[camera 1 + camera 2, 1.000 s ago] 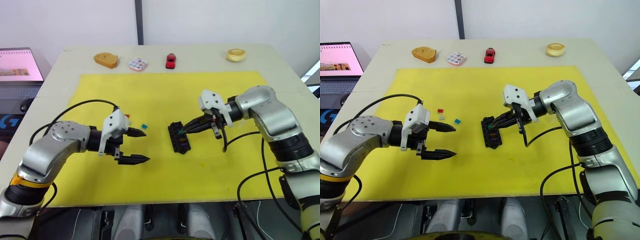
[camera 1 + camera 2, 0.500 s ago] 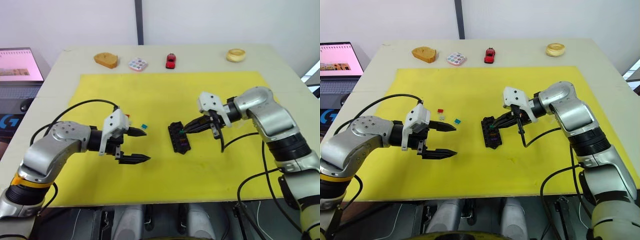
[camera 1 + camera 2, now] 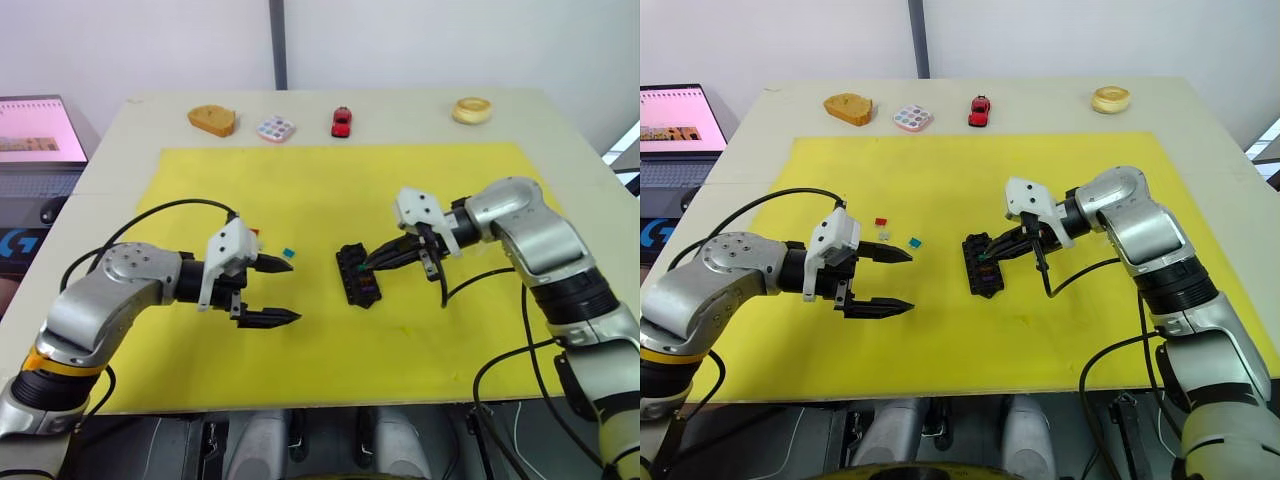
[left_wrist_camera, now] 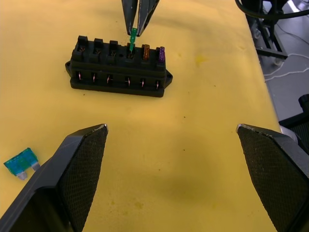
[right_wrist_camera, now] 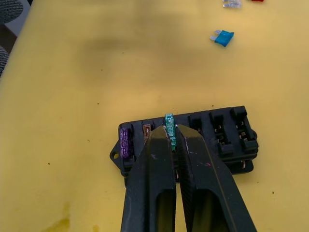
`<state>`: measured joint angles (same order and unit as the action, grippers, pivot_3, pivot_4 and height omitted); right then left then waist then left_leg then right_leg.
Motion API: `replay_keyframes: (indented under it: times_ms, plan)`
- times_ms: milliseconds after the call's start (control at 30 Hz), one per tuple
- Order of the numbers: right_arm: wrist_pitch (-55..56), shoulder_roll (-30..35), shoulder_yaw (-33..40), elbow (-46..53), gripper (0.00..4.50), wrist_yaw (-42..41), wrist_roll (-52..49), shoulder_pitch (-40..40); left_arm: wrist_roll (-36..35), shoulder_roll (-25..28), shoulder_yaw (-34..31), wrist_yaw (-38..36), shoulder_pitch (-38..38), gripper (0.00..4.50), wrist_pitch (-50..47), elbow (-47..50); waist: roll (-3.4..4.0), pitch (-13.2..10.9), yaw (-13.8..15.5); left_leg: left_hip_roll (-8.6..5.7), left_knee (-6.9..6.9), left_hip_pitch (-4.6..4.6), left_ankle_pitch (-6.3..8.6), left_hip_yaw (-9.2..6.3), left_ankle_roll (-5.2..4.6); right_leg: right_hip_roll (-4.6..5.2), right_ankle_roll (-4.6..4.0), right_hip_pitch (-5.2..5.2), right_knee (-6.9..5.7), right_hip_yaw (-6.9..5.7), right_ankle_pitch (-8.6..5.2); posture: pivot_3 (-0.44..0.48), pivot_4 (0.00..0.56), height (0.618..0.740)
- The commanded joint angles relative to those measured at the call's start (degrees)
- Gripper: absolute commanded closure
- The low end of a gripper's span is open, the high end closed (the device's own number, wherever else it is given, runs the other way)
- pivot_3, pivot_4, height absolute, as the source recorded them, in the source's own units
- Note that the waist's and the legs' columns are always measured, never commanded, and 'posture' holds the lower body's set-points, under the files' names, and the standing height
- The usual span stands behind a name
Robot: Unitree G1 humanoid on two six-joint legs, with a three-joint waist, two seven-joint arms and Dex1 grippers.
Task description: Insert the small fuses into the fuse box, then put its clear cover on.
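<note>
The black fuse box point(image 3: 357, 276) lies mid-mat. A purple fuse point(image 4: 161, 53) and an orange fuse point(image 4: 146, 51) sit side by side at one end of it. My right gripper point(image 5: 171, 133) is shut on a green fuse point(image 5: 169, 126), held upright with its lower end at the slot beside the orange one. My left gripper point(image 3: 293, 291) hovers open, left of the box, holding nothing. A teal fuse point(image 3: 288, 253), a red fuse point(image 3: 880, 222) and a grey fuse point(image 3: 884, 234) lie loose on the mat near the left gripper. The clear cover is out of view.
A yellow mat point(image 3: 330, 190) covers the table. Along the far edge stand a brown bread-like piece point(image 3: 212, 120), a round dotted tray point(image 3: 275, 128), a red toy car point(image 3: 341, 121) and a pale ring point(image 3: 471, 109). A laptop point(image 3: 38, 130) sits off the table's left.
My right gripper has barely moved over the fuse box, the green fuse still in it. The left arm has stayed put.
</note>
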<state>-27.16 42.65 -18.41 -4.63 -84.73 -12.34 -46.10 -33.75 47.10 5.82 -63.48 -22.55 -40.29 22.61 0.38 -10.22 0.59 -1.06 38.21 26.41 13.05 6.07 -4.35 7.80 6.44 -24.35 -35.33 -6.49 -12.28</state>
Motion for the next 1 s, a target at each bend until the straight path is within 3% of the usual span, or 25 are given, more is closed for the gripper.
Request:
replay_keyframes:
  times_ms: [33,1000]
  plan:
    - [0.8,-0.5,-0.1,1.4,4.50,0.0,0.2,-0.1,-0.1,0.2,-1.4,0.1,0.3,0.02,1.1,0.8,0.00,0.0,0.0,0.00,0.00,0.00,0.00,0.00,0.00,0.00,0.00,0.00,0.00,0.00,0.00,0.000,0.150,0.740]
    - [7.0,-1.0,-4.4,-3.0,4.50,-0.7,7.4,-0.1,0.1,0.8,-2.0,0.5,2.5,0.02,1.3,1.5,-0.02,0.0,0.0,0.01,0.00,-0.11,0.04,-0.03,0.10,-0.01,0.00,0.12,0.01,0.00,0.00,0.000,0.150,0.740]
